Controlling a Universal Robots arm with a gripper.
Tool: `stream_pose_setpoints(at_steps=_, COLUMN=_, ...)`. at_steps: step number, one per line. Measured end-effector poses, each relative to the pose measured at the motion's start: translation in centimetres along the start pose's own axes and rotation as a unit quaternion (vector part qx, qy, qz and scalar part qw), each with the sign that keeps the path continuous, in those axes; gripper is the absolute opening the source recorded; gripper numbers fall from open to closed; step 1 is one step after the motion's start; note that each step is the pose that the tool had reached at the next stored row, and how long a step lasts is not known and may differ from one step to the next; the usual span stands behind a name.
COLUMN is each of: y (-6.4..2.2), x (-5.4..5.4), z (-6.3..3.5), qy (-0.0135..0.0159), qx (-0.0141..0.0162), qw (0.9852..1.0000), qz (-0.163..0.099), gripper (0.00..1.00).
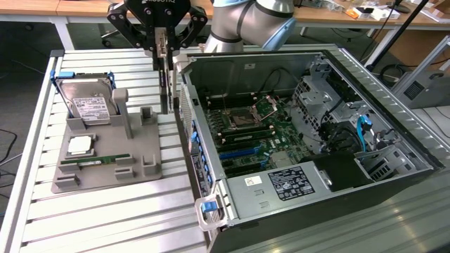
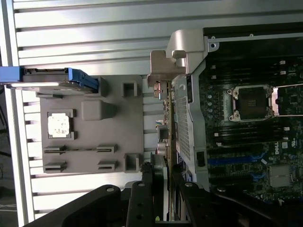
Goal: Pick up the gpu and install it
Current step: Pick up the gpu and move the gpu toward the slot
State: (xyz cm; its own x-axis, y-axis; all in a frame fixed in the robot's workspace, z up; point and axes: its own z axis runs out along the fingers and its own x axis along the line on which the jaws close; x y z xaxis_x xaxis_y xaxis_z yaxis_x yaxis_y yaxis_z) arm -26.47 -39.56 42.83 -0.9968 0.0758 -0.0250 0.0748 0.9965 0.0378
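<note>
The gpu [image 1: 164, 89] hangs on edge, upright, from my gripper [image 1: 163, 50], which is shut on its upper end. It is in the air between the grey parts holder [image 1: 105, 176] and the near wall of the open computer case [image 1: 184, 95]. The wrist view looks down the gpu [image 2: 164, 132] edge-on, with its silver bracket at the far end. My gripper [image 2: 161, 172] clamps it from both sides. It sits just outside the case wall [image 2: 189, 94], beside the motherboard [image 2: 246, 137].
On the grey holder stand a hard drive [image 1: 88, 103] in a blue frame, a CPU [image 1: 79, 145] and a green RAM stick [image 1: 95, 158]. The case lies open on a slatted metal table [image 1: 105, 221], its motherboard [image 1: 246, 124] facing up. A power supply [image 1: 288, 184] sits at its near end.
</note>
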Motion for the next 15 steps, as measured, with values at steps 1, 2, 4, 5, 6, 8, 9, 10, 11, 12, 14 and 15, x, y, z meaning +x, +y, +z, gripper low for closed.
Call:
stream_pose_setpoints(at_steps=1, y=-0.01, x=-0.07, z=0.00, qy=0.0000, qx=0.0001, qw=1.0000, qz=0.000, gripper=0.27)
stream_pose_setpoints(at_steps=2, y=-0.01, x=-0.16, z=0.00, qy=0.0000, qx=0.0002, qw=1.0000, qz=0.000, gripper=0.27)
stream_pose_setpoints(at_steps=4, y=0.00, x=-0.37, z=0.01, qy=0.0000, qx=0.0004, qw=1.0000, qz=0.000, gripper=0.27)
stream_pose_setpoints(at_steps=5, y=0.00, x=-0.41, z=0.01, qy=0.0000, qx=0.0005, qw=1.0000, qz=0.000, gripper=0.27)
stream_pose_setpoints(at_steps=6, y=0.00, x=-0.52, z=0.02, qy=-0.0001, qx=0.0006, qw=1.0000, qz=0.000, gripper=0.27)
stream_pose_setpoints(at_steps=8, y=0.00, x=-0.66, z=0.02, qy=0.0000, qx=0.0009, qw=1.0000, qz=0.000, gripper=0.27)
stream_pose_setpoints(at_steps=9, y=0.01, x=-0.72, z=0.02, qy=-0.0001, qx=0.0011, qw=1.0000, qz=0.000, gripper=0.27)
stream_pose_setpoints(at_steps=10, y=0.00, x=-0.77, z=0.02, qy=-0.0001, qx=0.0012, qw=1.0000, qz=0.000, gripper=0.27)
stream_pose_setpoints(at_steps=11, y=0.00, x=-0.79, z=0.02, qy=-0.0001, qx=0.0013, qw=1.0000, qz=0.000, gripper=0.27)
stream_pose_setpoints(at_steps=12, y=-0.02, x=-0.89, z=0.03, qy=-0.0001, qx=0.0019, qw=1.0000, qz=0.000, gripper=0.27)
stream_pose_setpoints(at_steps=14, y=-0.03, x=-1.00, z=0.03, qy=-0.0002, qx=0.0026, qw=1.0000, qz=0.000, gripper=0.27)
stream_pose_setpoints(at_steps=15, y=-0.03, x=-1.01, z=0.03, qy=-0.0002, qx=0.0027, qw=1.0000, qz=0.000, gripper=0.27)
